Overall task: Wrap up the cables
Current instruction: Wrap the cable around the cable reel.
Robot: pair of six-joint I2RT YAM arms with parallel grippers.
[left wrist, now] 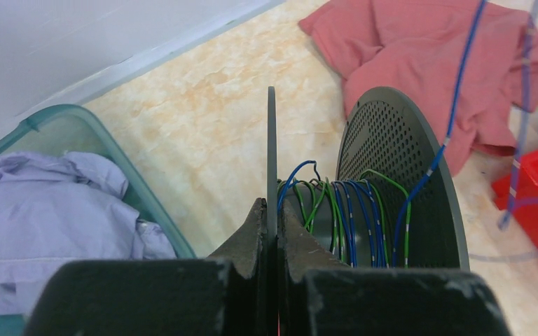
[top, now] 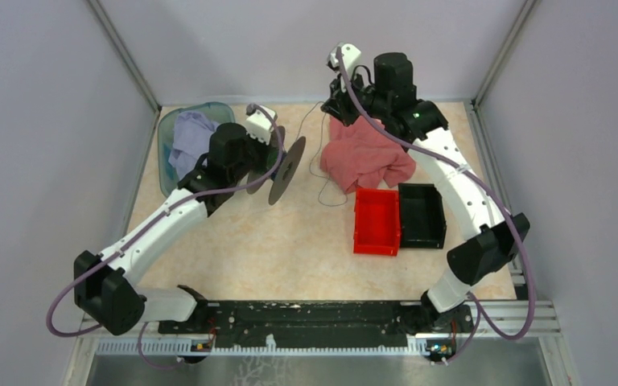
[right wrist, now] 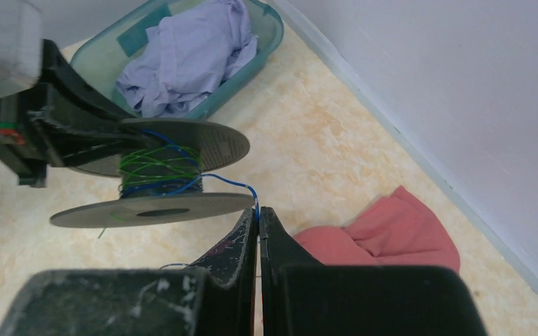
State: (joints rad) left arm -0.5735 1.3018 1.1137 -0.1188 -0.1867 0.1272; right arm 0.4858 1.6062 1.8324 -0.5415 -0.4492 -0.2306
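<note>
Spool [top: 287, 170], black, held on edge just left of the pink cloth [top: 366, 154], one flange clamped in the closed left gripper [left wrist: 271, 210], cables [left wrist: 343, 217] wound in blue and green turns on its core, one blue strand running to the right gripper [right wrist: 258, 213], pinched shut on it.

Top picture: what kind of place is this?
Probably a robot test booth, not a home. Plain grey walls box in one table, a left arm and a right arm are bolted at its near edge, and practice things are around: a spool, a red bin, a pink cloth.
</note>
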